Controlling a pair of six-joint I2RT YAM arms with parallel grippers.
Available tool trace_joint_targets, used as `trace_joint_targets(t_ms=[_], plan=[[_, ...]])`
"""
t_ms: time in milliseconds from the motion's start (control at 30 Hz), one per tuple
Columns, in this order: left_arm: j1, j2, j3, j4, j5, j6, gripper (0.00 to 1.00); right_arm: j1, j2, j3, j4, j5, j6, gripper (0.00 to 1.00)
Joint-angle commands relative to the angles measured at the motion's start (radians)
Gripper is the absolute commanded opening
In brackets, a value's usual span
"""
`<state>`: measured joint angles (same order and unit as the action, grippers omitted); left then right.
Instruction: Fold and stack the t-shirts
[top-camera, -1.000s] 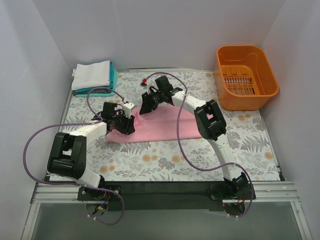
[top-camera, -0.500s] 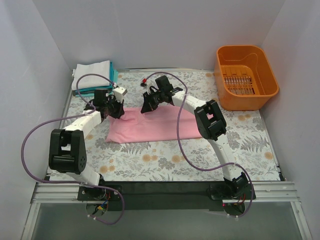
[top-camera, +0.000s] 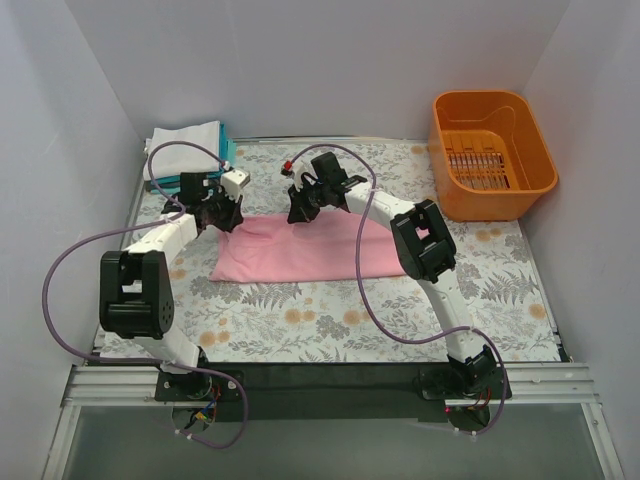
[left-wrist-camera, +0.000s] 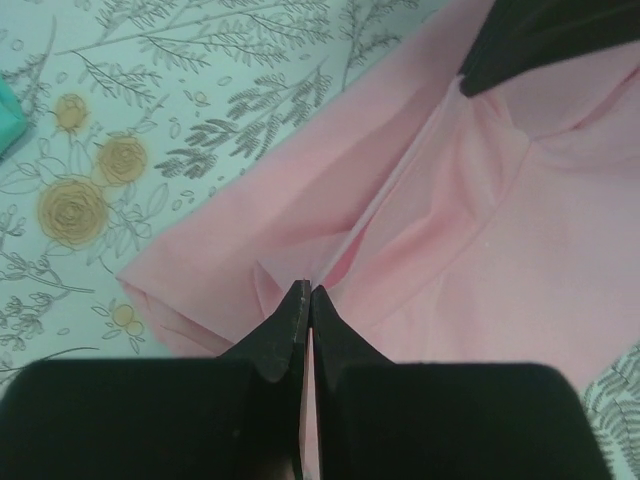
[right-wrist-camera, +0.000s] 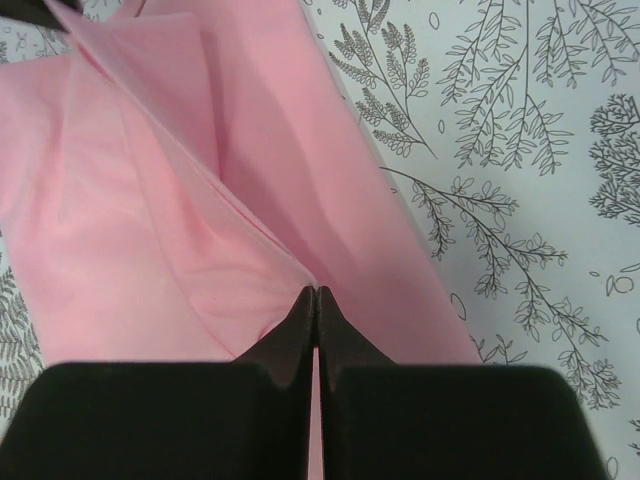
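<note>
The pink t-shirt (top-camera: 300, 255) lies on the tabletop (top-camera: 400, 310), long axis left to right. The left tool (left-wrist-camera: 305, 300) is clamped on cloth inward of its far-left corner, the right tool (right-wrist-camera: 316, 295) midway along the far edge. The cloth stretches nearward from both, the likely fold direction.

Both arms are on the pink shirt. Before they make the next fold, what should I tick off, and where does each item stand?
1. Left jaws shut on the pink t-shirt, inward of its far-left corner: ok.
2. Right jaws shut on its far edge: ok.
3. How many cloth layers each pinch holds: cannot tell.
4. Rest of the shirt lying flat on the table: ok.
5. White t-shirt stacked on the teal t-shirt, apart from the pink one: ok.
</note>
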<state>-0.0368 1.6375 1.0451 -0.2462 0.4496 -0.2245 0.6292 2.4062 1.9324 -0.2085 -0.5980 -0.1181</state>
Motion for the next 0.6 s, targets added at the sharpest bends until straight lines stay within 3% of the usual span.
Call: trace_joint_targets(t_ms=[0,233,567], plan=[[0.008,-0.094,-0.06,-0.021,0.098,0.057,0.0,-0.002,-0.062,-0.007,0.008,0.05,-0.045,0.01],[-0.014,-0.117,-0.137,-0.088,0.196,0.051,0.0,-0.002,-0.033,0.02,0.006,0.049,-0.011,0.01],[-0.097,-0.05,-0.211,-0.068,0.143,0.007,0.0,-0.002,-0.024,0.017,0.004,0.052,0.0,0.01]])
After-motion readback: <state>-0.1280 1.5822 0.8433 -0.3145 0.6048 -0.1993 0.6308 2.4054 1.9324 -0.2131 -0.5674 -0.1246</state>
